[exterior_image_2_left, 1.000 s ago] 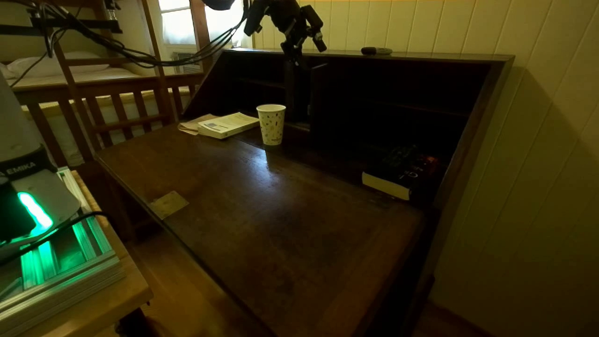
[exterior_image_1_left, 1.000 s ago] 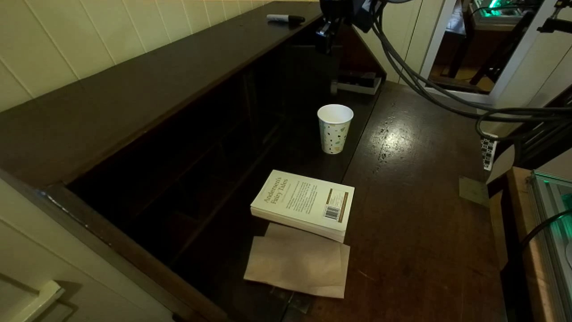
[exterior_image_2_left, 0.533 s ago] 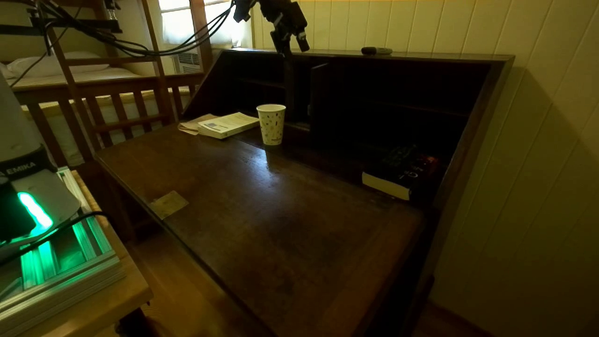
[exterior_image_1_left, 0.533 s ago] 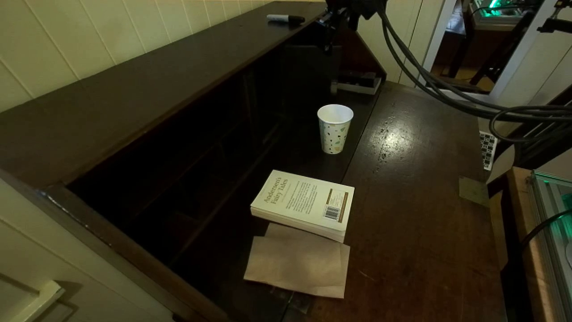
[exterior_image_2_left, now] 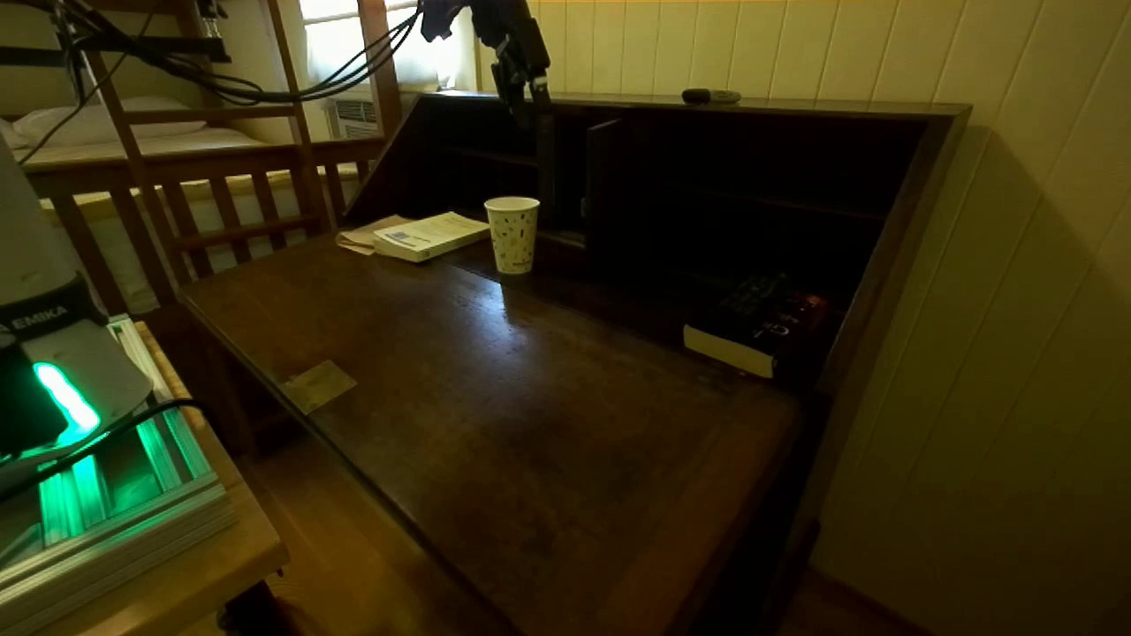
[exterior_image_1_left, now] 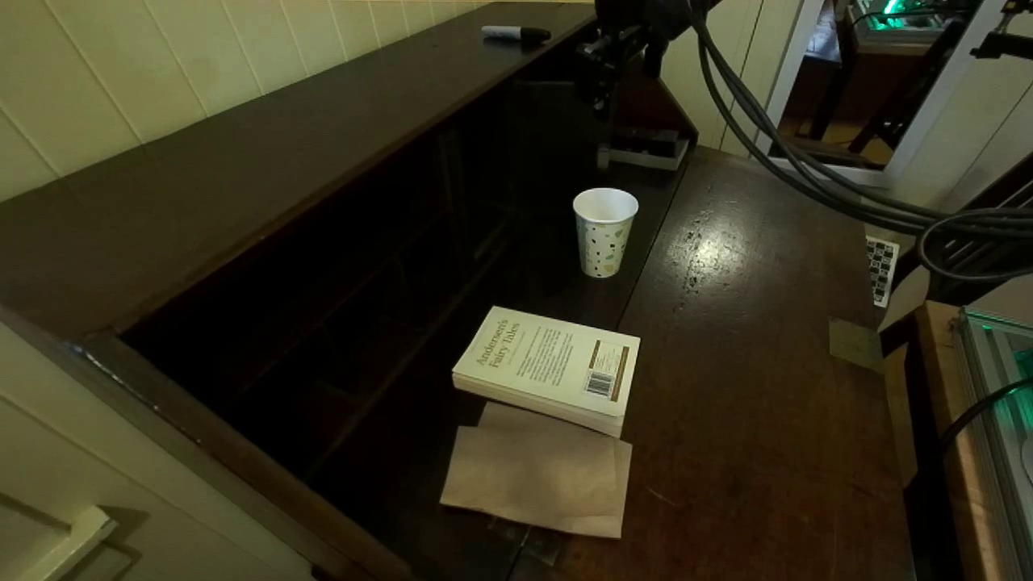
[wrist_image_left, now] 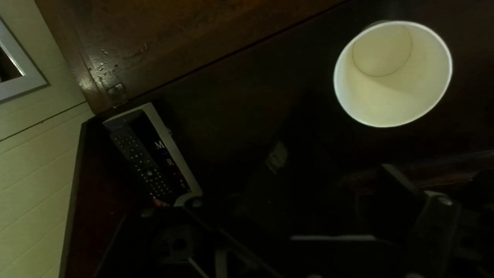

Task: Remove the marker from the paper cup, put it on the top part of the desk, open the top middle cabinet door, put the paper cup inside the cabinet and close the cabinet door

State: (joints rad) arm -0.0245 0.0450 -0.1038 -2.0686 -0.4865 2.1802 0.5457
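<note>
Gripper hangs angled steeply downward, jaws spread wide, higher than the upright paper cup.

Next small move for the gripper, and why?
I'd probably ease the gripper over toward the paper cup to line up a grasp. It looks open and holds nothing, the marker already lies on the top ledge, the cabinet door appears to stand open, and the paper cup is upright with nothing inside.
</note>
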